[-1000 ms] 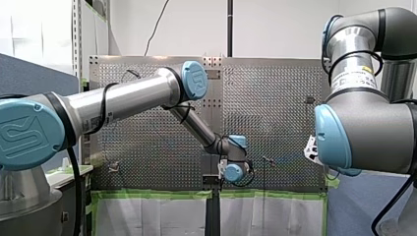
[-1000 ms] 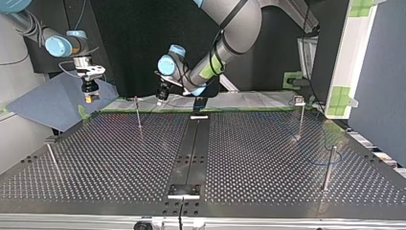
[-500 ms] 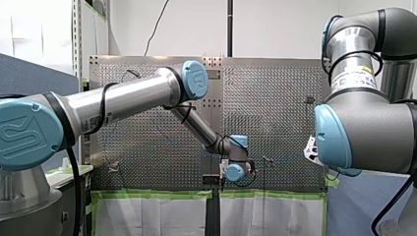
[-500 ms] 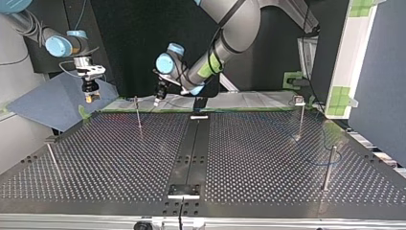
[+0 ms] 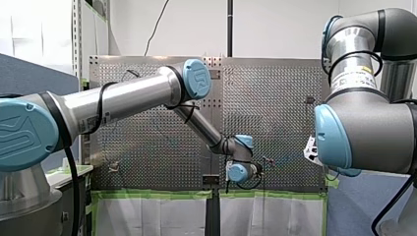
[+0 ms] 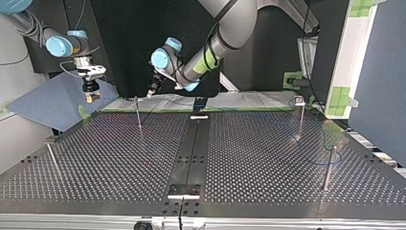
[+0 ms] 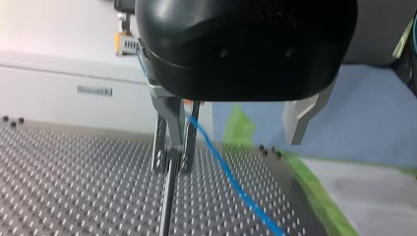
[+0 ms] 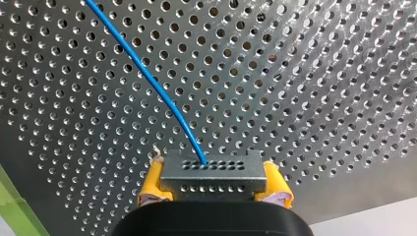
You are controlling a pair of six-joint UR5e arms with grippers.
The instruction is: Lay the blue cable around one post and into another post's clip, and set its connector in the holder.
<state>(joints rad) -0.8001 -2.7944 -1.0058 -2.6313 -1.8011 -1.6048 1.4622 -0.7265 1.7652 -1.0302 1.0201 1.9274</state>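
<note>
The blue cable (image 8: 147, 81) runs from a grey connector (image 8: 211, 174), on which my right gripper (image 8: 212, 189) is shut with its yellow pads. That gripper (image 6: 90, 93) hangs off the table's far corner at the top view's left. My left gripper (image 7: 233, 140) stands open with nothing gripped. One of its fingers (image 7: 300, 118) shows plainly; the other stands next to a thin post with a clip (image 7: 172, 147). The blue cable (image 7: 231, 179) slants down from that clip between the fingers. In the top view my left gripper (image 6: 152, 91) hovers just to the right of that post (image 6: 138, 112).
Other thin posts stand on the perforated table (image 6: 119, 158): one at the top view's near left (image 6: 51, 155), two at its right (image 6: 300, 117) (image 6: 329, 167). A black strip with a holder block (image 6: 183, 190) runs down the middle. Green tape (image 5: 157, 194) lines the edge.
My left arm's wrist has swung toward the top view's left and up a little, ending just to the right of the clip post. My right gripper has stayed where it was with the connector.
</note>
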